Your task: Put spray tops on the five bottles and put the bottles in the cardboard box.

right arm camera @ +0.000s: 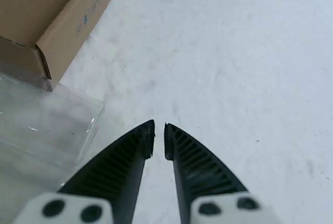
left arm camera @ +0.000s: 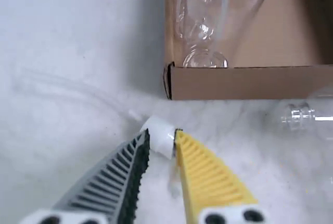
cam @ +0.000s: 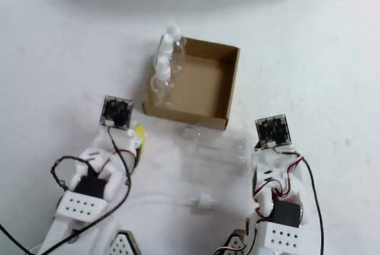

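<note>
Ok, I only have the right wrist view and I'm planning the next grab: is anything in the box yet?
Observer: Yes, at least two capped bottles lie in the box, along the wall on the left arm's side.
Operator: What about the left arm?
Observer: The left gripper is shut on a white spray top, just outside the box.
Operator: Any bottle near it?
Observer: One uncapped bottle lies on the table beside the box.

Clear, white-topped bottles (cam: 163, 80) lie inside the open cardboard box (cam: 185, 114).
</note>
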### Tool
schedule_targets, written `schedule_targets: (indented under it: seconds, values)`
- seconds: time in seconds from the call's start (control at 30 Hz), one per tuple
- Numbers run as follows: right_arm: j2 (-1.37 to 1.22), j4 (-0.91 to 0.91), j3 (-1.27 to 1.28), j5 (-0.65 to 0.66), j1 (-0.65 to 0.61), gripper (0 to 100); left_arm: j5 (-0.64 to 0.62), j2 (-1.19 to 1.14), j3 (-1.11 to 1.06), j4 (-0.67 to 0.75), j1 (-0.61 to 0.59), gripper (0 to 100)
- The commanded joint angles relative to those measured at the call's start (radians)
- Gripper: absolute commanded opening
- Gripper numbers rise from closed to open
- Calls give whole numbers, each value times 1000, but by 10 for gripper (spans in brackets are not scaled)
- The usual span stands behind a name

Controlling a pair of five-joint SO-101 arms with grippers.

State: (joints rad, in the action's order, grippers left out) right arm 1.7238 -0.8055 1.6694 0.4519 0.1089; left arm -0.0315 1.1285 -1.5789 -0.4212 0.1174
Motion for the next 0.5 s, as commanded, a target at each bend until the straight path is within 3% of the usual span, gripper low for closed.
schedule_targets:
  seconds: [0.0, 0.23, 0.4, 0.47]
  values:
    - [10, -1, -23, 0, 58, 15, 12, 54, -15, 28, -5, 72]
    - [1, -101, -164, 6, 223, 15, 12, 153, -49, 15, -8, 72]
    - [-15, -139, -175, 9, 246, 15, 23, 208, -40, -107, -4, 72]
    - [-71, -142, -187, 9, 245, 15, 86, 226, -31, -155, -4, 72]
